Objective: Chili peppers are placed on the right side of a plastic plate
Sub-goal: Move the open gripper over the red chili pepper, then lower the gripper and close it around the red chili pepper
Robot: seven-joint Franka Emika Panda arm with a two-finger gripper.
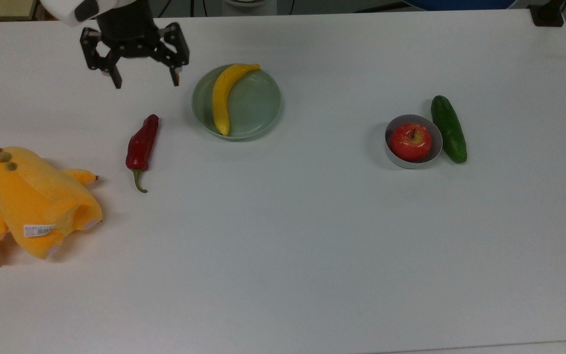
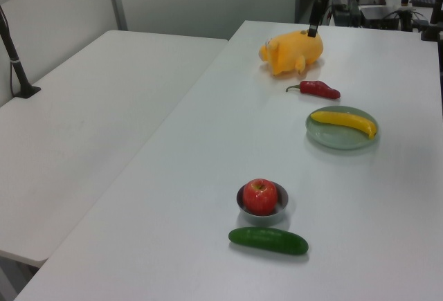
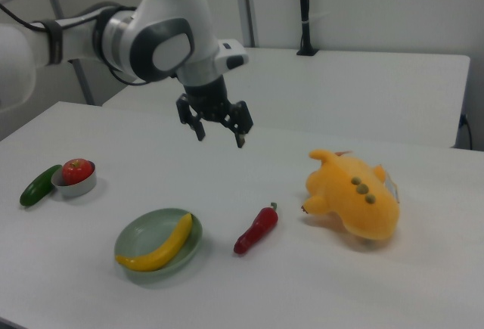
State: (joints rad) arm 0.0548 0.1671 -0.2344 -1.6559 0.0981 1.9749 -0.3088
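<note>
White tabletop (image 1: 312, 246): the spread-fingered black gripper (image 1: 146, 81) should be lowered astride the wrinkled dark red chili (image 1: 142, 143), clear of the pale green plastic plate (image 1: 263, 105) near the far edge.

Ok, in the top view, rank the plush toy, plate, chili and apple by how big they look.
1. Yellow plush toy
2. Plastic plate
3. Chili pepper, long but thin
4. Apple, compact; area close to the chili's, so their order is unsure.
</note>
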